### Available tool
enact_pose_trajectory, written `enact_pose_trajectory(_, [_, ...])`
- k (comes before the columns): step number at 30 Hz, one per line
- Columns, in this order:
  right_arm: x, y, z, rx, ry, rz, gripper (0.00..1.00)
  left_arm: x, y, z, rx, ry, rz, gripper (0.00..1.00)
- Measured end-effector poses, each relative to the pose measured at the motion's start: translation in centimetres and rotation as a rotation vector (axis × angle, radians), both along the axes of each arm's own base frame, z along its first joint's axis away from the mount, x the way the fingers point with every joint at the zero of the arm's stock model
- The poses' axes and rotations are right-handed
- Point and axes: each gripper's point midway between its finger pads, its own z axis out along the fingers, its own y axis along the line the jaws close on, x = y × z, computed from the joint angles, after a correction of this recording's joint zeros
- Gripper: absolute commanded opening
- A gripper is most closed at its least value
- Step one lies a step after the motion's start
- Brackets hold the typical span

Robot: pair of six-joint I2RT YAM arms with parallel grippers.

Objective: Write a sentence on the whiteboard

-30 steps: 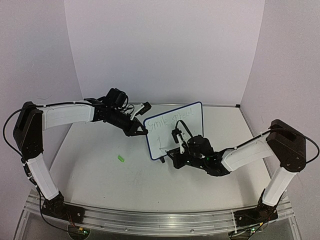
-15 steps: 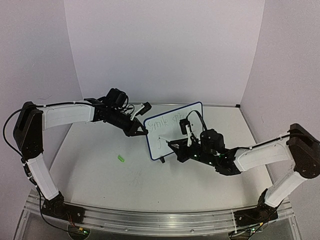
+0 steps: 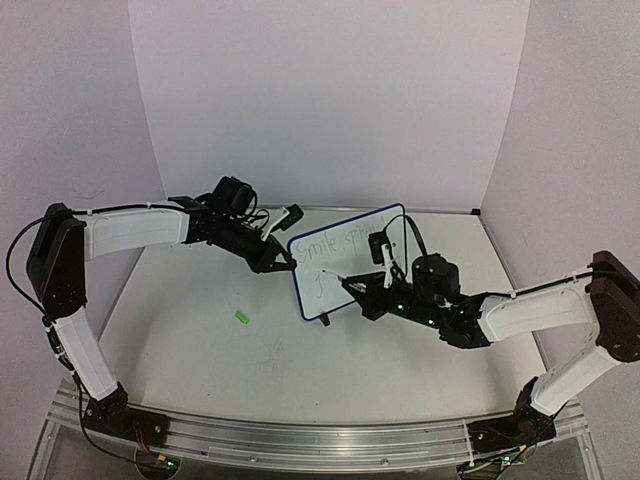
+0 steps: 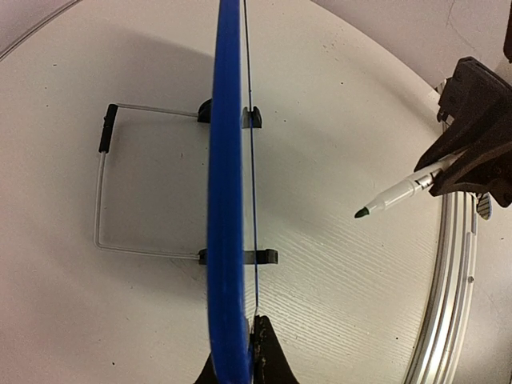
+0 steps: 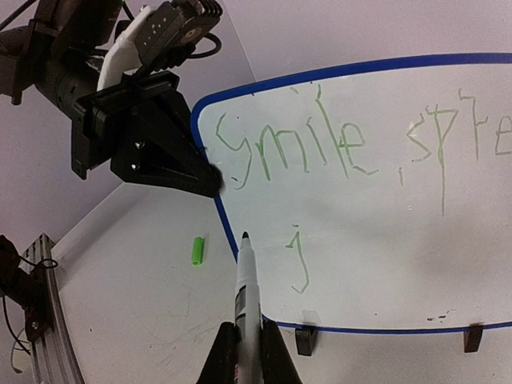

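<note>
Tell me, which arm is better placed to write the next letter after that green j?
The right arm. Its jaws are shut on the marker, whose tip points at the board near the j, not touching. The left arm is busy: its jaws clamp the board's edge.

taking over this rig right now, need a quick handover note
Left gripper: shut on the whiteboard at its left edge, holding it upright on the table.
Right gripper: shut on the marker, tip uncapped and off the board, near its lower left edge.
Done: the sentence has its top line, "smile" plus a second word cut off in the wrist view; a "j" starts line two.
Left: finish line two. A small green piece, likely the cap, lies on the table.
</note>
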Motion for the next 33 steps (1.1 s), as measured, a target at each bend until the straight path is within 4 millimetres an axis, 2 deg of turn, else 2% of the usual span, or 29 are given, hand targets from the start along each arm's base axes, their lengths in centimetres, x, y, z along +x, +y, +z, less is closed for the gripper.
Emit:
enact_pose_trajectory(9, [2.0,-1.2,-2.3,-0.004,0.066,0.006,0.00,-0.1,-0.2,0.1,0.002,-0.005,-0.003,0.00])
enact_pose_trajectory(16, [2.3,-0.9,-3.9,-0.018,0.101,0.023,0.00,-0.1,-0.2,0.1,0.003,-0.007,-0.003,0.00])
enact_pose_trajectory(24, [3.3,-1.1,-4.5,-0.007,0.112,0.002,0.00,-0.2,-0.3,0.1,0.003,-0.010,-0.007,0.00])
enact_pose_trajectory(33, [4.2,-0.8,-3.7,0.020,0.089,-0.006,0.00,-0.2,-0.3,0.1,0.004,-0.011,-0.007,0.00])
